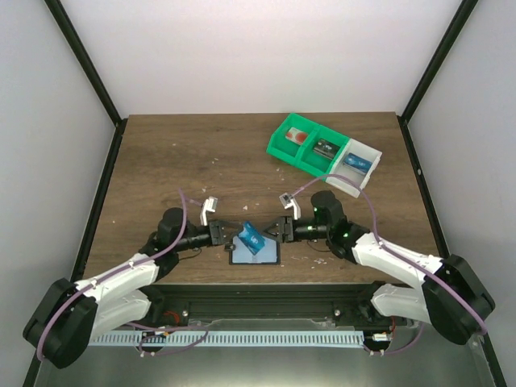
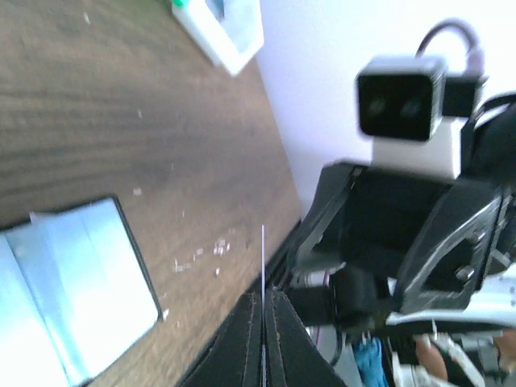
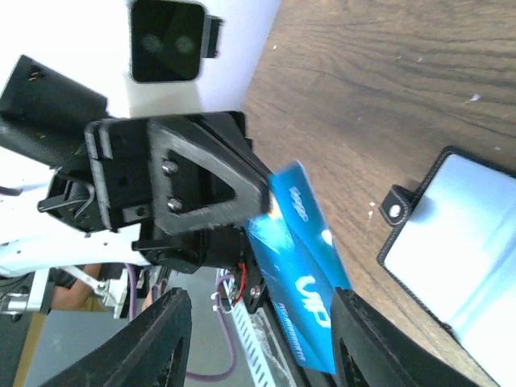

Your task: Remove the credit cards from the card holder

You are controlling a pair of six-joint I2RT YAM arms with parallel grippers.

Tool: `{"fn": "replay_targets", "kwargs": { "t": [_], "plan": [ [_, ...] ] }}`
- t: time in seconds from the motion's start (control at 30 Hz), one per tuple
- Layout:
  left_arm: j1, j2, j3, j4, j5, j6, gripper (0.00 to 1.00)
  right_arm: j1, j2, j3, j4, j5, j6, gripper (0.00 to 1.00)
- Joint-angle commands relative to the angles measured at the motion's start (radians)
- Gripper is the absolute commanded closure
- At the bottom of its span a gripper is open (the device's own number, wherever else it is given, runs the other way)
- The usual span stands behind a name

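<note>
I have the left gripper [image 1: 234, 235] clamped shut on 1 blue card [image 1: 251, 239], which it holds tilted on edge just above the card holder [image 1: 271, 257]. In the left wrist view the card shows only as a thin line pinched between the fingers [image 2: 242, 339]. The right gripper [image 1: 276, 230] faces it from the other side, close to the card; its 2 fingers [image 3: 171, 334] stand apart, on either side of the card's lower end, not squeezing it. The card holder lies open and flat on the table [image 1: 201, 153] near the front edge, between the 2 arms, pale panels up, its snap tab [image 3: 395, 210] sticking out at one side. A green and white bin [image 1: 322, 149] sits well apart at the far right.
</note>
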Motion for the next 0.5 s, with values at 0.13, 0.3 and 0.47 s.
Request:
{"fn": "replay_targets", "kwargs": {
  "t": [0.13,0.3,0.47],
  "plan": [
    [0.001,-0.046,0.015,0.187,-0.320,-0.179,1.00,-0.004,-0.022,-0.066,0.190,0.103,0.302,0.50],
    [0.001,-0.056,-0.003,0.244,-0.407,-0.250,1.00,-0.001,-0.022,-0.073,0.263,0.135,0.382,0.51],
    [0.001,-0.040,-0.045,0.339,-0.456,-0.303,1.00,0.007,0.004,-0.067,0.296,0.172,0.430,0.52]
  ]
}}
